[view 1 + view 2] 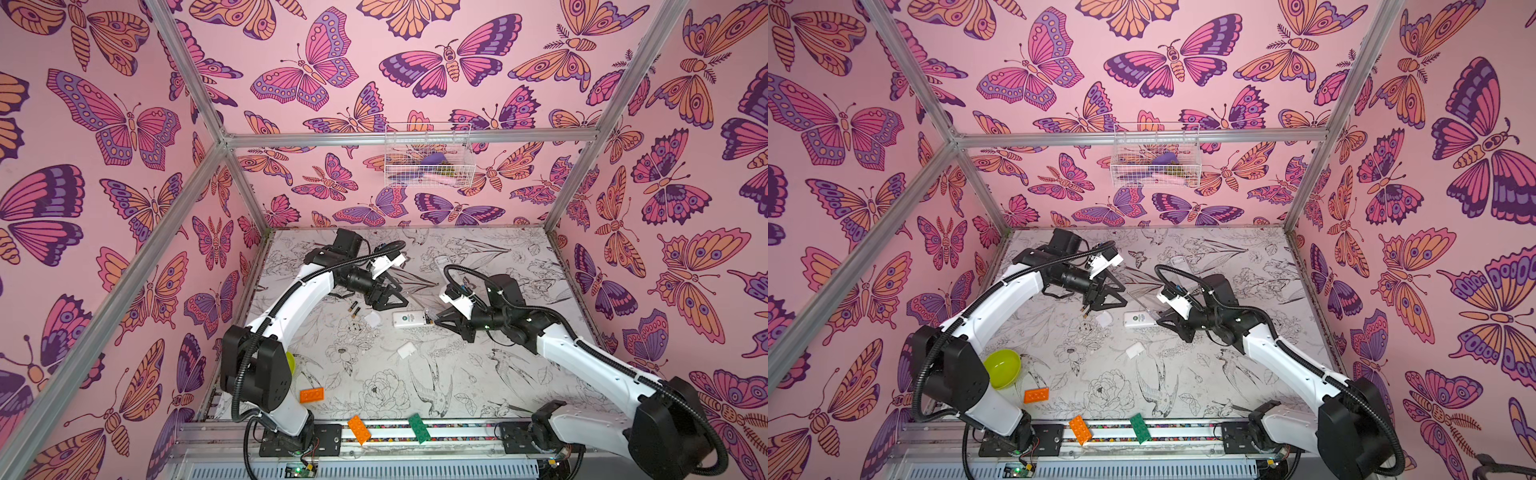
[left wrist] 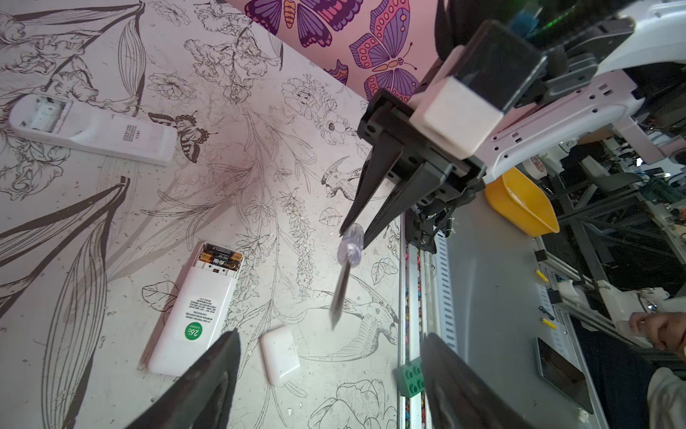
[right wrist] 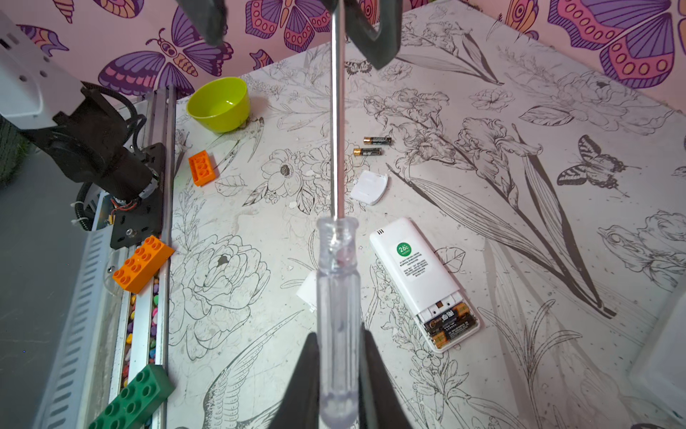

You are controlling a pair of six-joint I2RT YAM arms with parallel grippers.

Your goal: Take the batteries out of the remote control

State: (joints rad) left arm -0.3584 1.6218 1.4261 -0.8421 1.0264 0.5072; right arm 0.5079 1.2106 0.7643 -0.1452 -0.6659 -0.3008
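In both top views the left gripper [image 1: 397, 296] hangs over the table [image 1: 478, 374], and the right gripper [image 1: 436, 319], jaws together, sits at the end of the remote [image 1: 409, 320]. Two loose batteries [image 1: 353, 310] lie on the table left of it.

In the left wrist view the left gripper's jaws stand apart and empty. Two batteries [image 2: 219, 258] sit in the remote's open compartment.

In the right wrist view the right gripper is clamped on a screwdriver's [image 3: 338, 282] clear handle. A cover [image 3: 369, 187] lies between the remote and the loose batteries.
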